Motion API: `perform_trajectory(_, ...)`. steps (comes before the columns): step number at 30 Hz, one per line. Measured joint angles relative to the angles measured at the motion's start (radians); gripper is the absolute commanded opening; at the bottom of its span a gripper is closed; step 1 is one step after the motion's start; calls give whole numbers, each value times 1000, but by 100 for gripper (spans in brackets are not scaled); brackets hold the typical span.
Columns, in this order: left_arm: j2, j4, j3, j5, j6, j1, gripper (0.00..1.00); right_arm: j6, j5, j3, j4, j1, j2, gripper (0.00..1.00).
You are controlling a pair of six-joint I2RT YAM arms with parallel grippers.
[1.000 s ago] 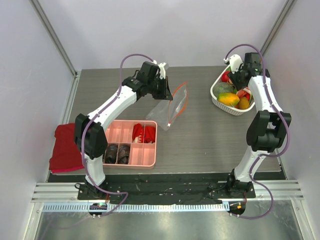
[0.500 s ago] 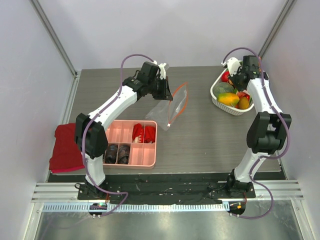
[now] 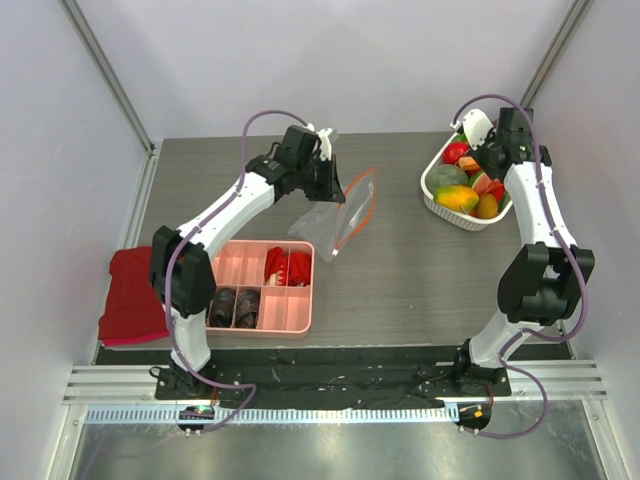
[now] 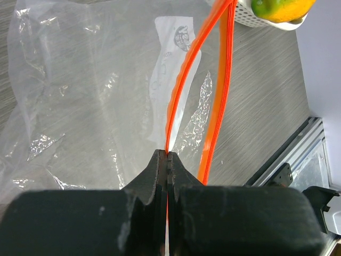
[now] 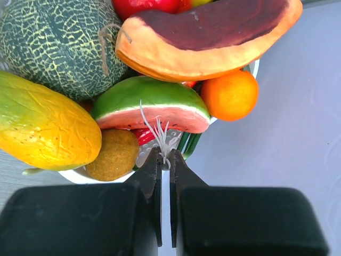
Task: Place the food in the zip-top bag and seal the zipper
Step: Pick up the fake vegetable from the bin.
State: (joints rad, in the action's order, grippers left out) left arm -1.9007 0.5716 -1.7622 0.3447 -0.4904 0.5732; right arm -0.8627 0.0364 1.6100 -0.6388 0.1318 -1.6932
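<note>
Left gripper (image 4: 167,154) pinches the zip-top bag (image 4: 80,96) by its zipper (image 4: 184,80); far right, right gripper (image 5: 165,157) has narrow jaws nipping white strands (image 5: 157,130) among the food (image 5: 154,104) in the basket (image 3: 438,205).

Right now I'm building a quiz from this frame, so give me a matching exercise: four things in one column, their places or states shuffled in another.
1 zip-top bag
2 white basket
3 pink tray
4 red cloth

A far right, full of toy fruit
B at the far left
C pinched by the left gripper
D near edge, holding dark lumps

Pairs: 1-C, 2-A, 3-D, 4-B
</note>
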Motion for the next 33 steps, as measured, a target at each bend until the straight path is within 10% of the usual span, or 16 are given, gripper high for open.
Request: perform_trajectory(33, 0, -17, 8, 0, 0, 0, 0, -150, 7, 172, -163, 8, 35, 1)
